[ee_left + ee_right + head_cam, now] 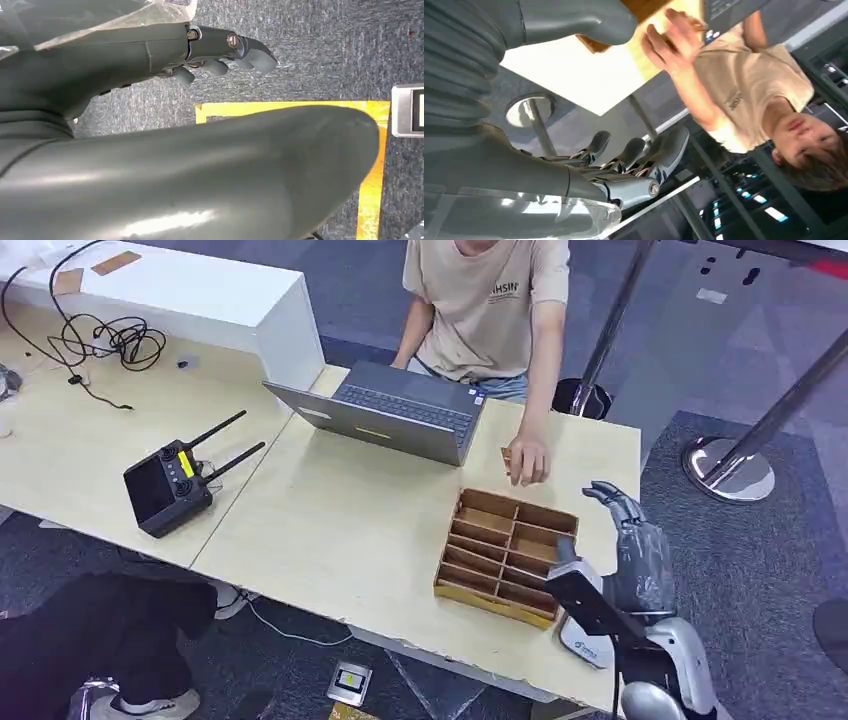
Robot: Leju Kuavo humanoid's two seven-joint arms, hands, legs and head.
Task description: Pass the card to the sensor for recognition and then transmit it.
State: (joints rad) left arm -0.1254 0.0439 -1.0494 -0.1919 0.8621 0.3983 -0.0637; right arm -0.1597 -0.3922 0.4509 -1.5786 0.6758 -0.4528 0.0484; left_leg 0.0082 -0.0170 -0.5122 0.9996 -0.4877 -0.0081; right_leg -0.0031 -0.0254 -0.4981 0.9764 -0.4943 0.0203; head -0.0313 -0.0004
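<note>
My right hand (pixel 630 540) is raised off the surface's (pixel 340 520) right edge beside the wooden divider tray (pixel 505 555), fingers apart, empty. My left hand's (pixel 220 52) fingers are loosely spread, empty.

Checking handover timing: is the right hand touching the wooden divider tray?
Apart. In the head view the right hand is raised past the table edge, open, beside the wooden divider tray; the right wrist view shows its fingers in open air.
</note>
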